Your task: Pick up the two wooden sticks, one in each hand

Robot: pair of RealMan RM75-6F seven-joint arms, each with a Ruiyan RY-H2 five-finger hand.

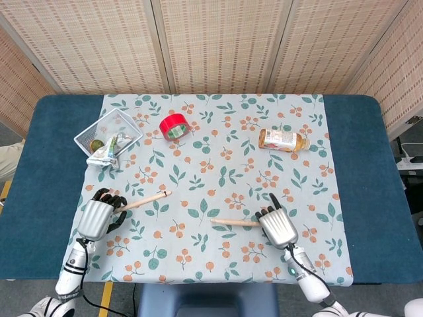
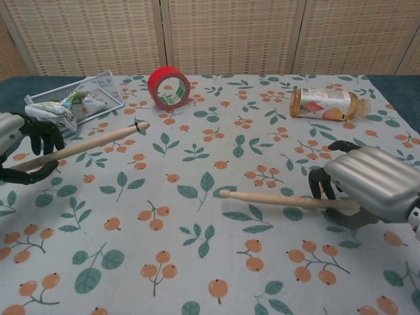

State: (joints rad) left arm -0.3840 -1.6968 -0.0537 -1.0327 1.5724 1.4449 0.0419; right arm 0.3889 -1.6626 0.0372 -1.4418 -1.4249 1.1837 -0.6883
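Observation:
Two wooden sticks are in play. My left hand (image 1: 98, 215) (image 2: 20, 151) grips the near end of one stick (image 1: 145, 199) (image 2: 92, 142), which angles up to the right with its rounded tip raised off the cloth. At the right, my right hand (image 1: 277, 226) (image 2: 371, 186) has its fingers wrapped round the end of the other stick (image 1: 232, 222) (image 2: 275, 199). That stick points left, and its free end hangs a little above the floral cloth (image 1: 218, 178).
A wire basket (image 1: 108, 137) (image 2: 79, 98) with packets stands at the back left. A red tape roll (image 1: 174, 125) (image 2: 168, 86) lies behind the middle. A bottle (image 1: 283, 140) (image 2: 326, 104) lies on its side at the back right.

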